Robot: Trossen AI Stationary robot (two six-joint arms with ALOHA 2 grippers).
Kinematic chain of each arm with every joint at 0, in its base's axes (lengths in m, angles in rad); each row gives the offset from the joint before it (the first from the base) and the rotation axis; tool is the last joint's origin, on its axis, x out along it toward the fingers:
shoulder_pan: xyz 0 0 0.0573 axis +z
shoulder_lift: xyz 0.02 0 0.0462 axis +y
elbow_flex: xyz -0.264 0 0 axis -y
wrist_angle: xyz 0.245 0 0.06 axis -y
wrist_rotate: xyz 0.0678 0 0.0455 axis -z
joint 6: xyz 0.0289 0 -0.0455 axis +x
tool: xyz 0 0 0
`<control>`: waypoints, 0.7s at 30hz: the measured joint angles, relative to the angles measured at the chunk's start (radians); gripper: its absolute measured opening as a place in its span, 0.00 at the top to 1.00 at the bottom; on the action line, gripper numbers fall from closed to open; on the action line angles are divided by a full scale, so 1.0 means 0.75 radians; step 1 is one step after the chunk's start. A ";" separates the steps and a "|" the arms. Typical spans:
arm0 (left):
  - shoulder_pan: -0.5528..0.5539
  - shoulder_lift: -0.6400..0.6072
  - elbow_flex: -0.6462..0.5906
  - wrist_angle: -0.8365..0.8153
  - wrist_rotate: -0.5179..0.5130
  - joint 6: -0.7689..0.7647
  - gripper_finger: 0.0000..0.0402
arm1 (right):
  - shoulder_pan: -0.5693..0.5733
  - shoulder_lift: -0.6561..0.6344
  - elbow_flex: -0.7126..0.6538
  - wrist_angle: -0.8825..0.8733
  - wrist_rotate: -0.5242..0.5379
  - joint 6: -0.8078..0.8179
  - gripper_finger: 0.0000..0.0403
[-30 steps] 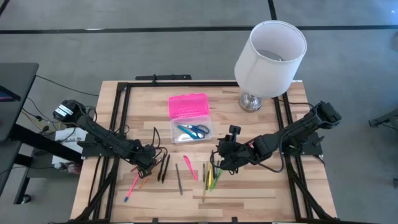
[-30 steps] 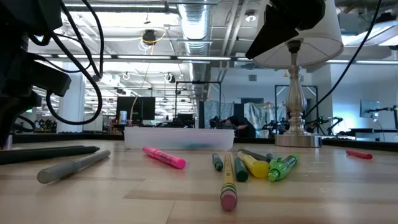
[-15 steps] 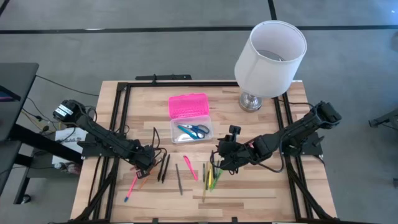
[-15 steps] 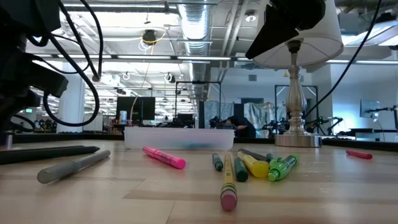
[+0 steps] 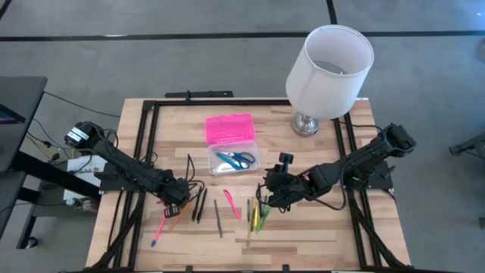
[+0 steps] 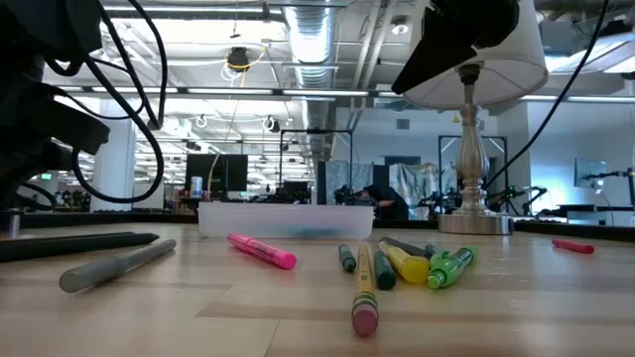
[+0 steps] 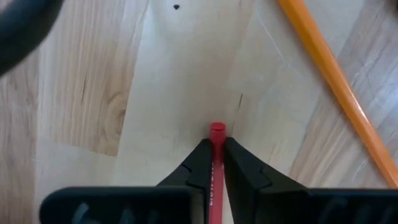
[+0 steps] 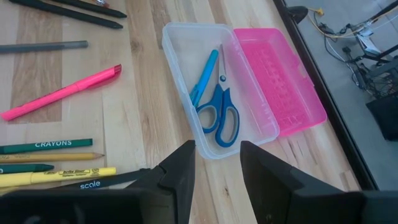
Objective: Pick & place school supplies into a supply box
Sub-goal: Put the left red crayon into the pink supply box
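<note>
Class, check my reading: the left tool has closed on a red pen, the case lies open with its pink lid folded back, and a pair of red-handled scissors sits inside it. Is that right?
One detail is wrong. The scissors in the case have blue handles, not red, as the right wrist view shows. The rest holds: the left tool is closed on a red pen, and the pink lid is folded back.

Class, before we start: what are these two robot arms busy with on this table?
They are tidying school supplies into a pencil case lying open, with blue scissors already inside. The left end effector has its fingers closed on a thin red pen down on the wooden table. The right end effector waits open above the loose markers, facing the case.
</note>
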 joint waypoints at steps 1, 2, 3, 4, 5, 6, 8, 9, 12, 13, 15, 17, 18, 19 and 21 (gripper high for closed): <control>0.007 0.000 0.000 0.003 -0.008 0.020 0.94 | 0.000 0.000 0.000 0.000 0.000 0.000 0.70; 0.014 0.000 0.000 0.004 -0.012 0.037 0.94 | 0.000 0.000 0.000 0.000 0.000 0.000 0.70; 0.021 0.000 0.000 0.005 -0.013 0.048 0.94 | 0.000 0.000 0.000 0.000 0.000 0.000 0.70; 0.028 0.000 0.000 0.005 -0.013 0.061 0.94 | 0.000 0.000 0.000 0.000 0.000 0.000 0.70; 0.034 0.000 0.000 0.005 -0.014 0.077 0.94 | 0.000 0.000 0.000 0.000 0.000 0.000 0.70; 0.037 0.000 0.000 0.006 -0.015 0.088 0.95 | 0.000 0.000 0.000 0.000 0.000 0.000 0.70; 0.041 0.000 0.002 0.005 -0.025 0.115 0.95 | 0.000 0.000 0.000 0.000 0.000 0.000 0.70; 0.042 0.002 0.006 0.003 -0.035 0.130 0.95 | 0.000 0.000 0.000 0.000 0.000 0.000 0.70; 0.044 0.005 0.038 -0.007 -0.123 0.188 0.95 | 0.000 0.000 0.000 0.000 0.000 -0.001 0.70; 0.046 0.008 0.049 -0.009 -0.163 0.207 0.95 | 0.000 0.000 0.000 0.000 0.000 -0.001 0.70; 0.050 0.007 0.084 -0.010 -0.258 0.250 0.95 | 0.000 0.000 0.000 0.001 0.001 -0.001 0.70; 0.059 0.006 0.114 -0.002 -0.301 0.289 0.95 | 0.000 0.000 0.000 0.001 0.001 -0.001 0.70; 0.068 0.006 0.127 -0.007 -0.307 0.308 0.95 | 0.000 0.000 0.000 0.001 0.001 -0.001 0.70; 0.080 0.006 0.140 -0.013 -0.314 0.330 0.95 | 0.000 0.000 0.000 0.000 0.001 -0.001 0.70; 0.113 0.006 0.174 -0.009 -0.340 0.384 0.95 | 0.000 0.000 0.000 0.001 0.001 -0.001 0.70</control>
